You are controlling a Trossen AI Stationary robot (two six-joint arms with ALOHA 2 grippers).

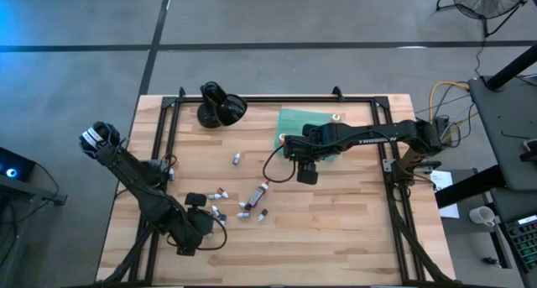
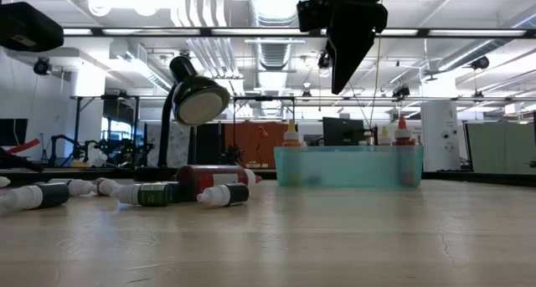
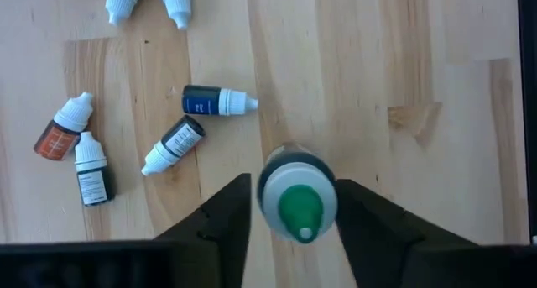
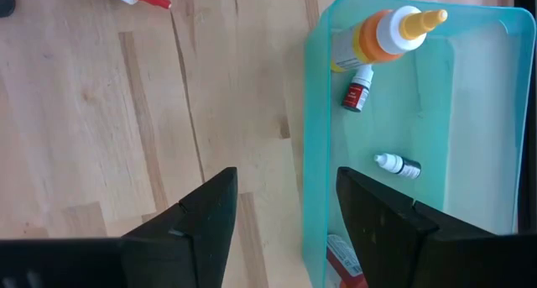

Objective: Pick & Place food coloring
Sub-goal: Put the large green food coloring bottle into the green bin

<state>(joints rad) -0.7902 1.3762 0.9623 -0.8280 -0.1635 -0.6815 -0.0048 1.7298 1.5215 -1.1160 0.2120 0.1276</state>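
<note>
Labels unreadable | left end effector (image 3: 294, 225) around green-tipped bottle (image 3: 295, 196), contact unclear | right end effector (image 4: 285, 212) open, empty

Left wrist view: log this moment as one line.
left end effector: around green-capped bottle, fingers not visibly touching | right end effector: open, empty, over tray edge | loose bottles: on table

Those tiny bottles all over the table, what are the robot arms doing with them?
They are moving the little food coloring bottles into the teal tray. The left gripper sits low at the near left of the table, its fingers on either side of a green-capped bottle, with more bottles lying loose nearby. The right gripper hangs open over the tray's edge, holding nothing. A few bottles already lie in the tray.
</note>
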